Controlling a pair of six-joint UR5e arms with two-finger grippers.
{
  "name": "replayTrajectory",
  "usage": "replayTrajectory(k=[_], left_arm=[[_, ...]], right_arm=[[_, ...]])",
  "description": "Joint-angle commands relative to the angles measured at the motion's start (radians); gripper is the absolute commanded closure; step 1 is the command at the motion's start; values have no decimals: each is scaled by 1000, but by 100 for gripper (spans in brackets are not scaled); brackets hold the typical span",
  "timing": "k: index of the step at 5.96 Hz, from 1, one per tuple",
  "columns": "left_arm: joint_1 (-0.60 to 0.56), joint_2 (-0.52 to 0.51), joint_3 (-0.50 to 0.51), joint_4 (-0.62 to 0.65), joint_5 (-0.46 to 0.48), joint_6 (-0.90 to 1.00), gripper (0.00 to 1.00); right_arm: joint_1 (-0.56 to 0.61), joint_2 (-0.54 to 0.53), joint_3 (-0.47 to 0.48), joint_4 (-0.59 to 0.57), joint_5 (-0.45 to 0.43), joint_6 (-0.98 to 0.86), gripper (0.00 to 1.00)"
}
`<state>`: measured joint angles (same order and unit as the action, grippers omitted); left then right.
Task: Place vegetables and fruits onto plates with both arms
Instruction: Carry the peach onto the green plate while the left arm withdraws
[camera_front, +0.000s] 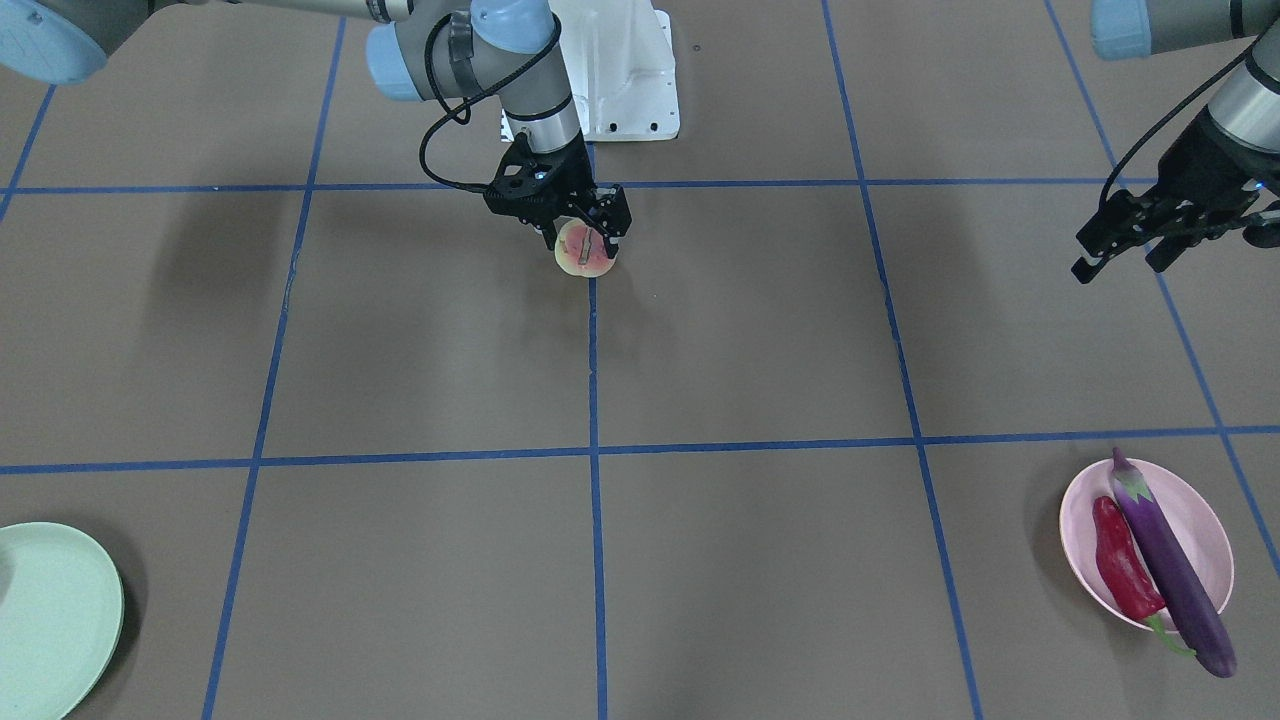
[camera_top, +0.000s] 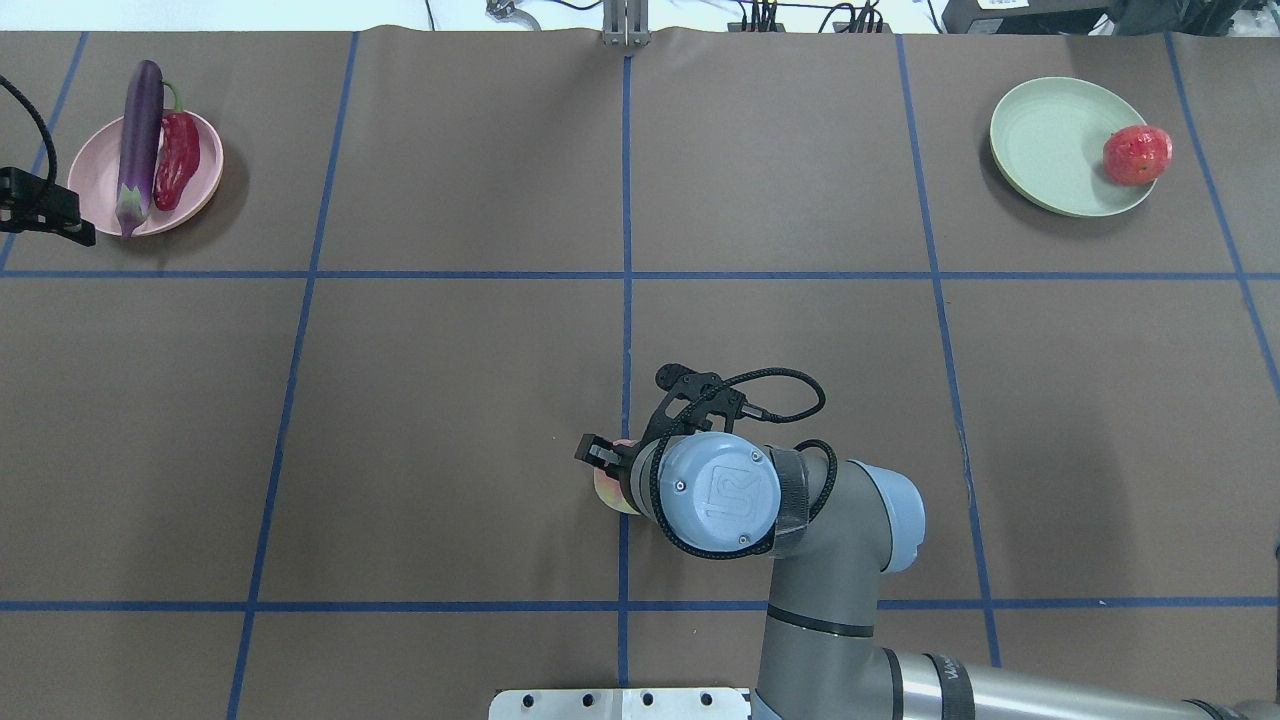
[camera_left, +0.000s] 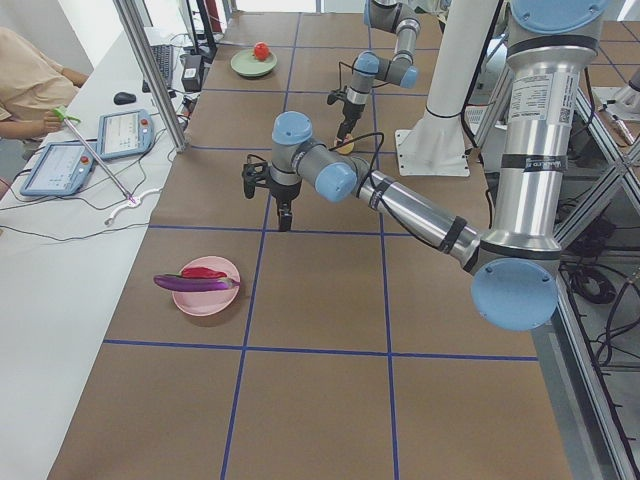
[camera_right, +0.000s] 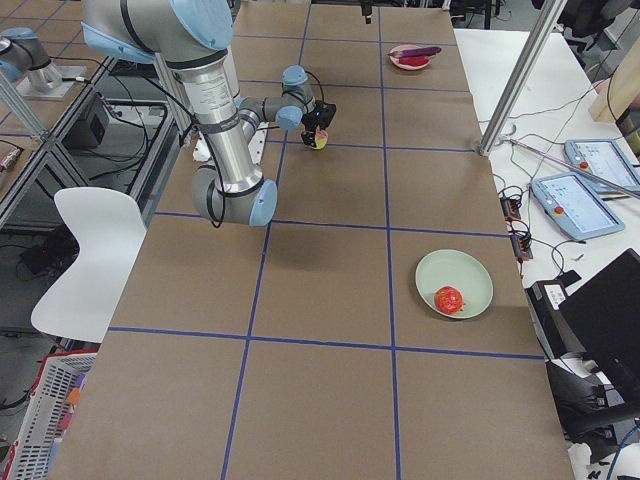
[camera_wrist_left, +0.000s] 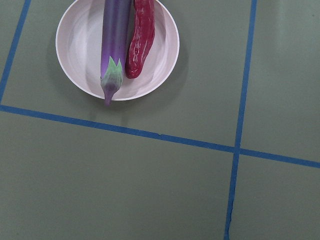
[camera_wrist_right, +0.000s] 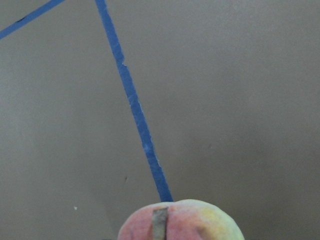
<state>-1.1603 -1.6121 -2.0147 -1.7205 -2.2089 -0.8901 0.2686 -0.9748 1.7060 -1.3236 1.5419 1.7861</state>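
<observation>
Right gripper closing around the peach, left gripper hanging with fingers spread, gripping nothing, eggplant and chili lying on pink plate.

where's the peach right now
In the front-facing view the peach is upper centre, between the fingers of the right gripper, over the central blue tape line near the white base block.

Eggplant and chili lie on plate, seemingly touching.
</observation>
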Motion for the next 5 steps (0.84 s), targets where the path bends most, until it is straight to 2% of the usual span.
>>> replayTrajectory(k=[1,3,4,5], left_arm=[[-7,17,-39,31,-2,3,0],[-9,20,-42,38,-2,43,0],[-18,65,-65,42,0,103,0],[-32,69,-73,45,-2,111,0]], right_arm=[[94,-8,9,-2,42,-34,100],[417,-68,-20,-11,269,-379,100],[572,-73,-132,-3,378,-572,100],[691,-71,-219,-2,421,-679,100]])
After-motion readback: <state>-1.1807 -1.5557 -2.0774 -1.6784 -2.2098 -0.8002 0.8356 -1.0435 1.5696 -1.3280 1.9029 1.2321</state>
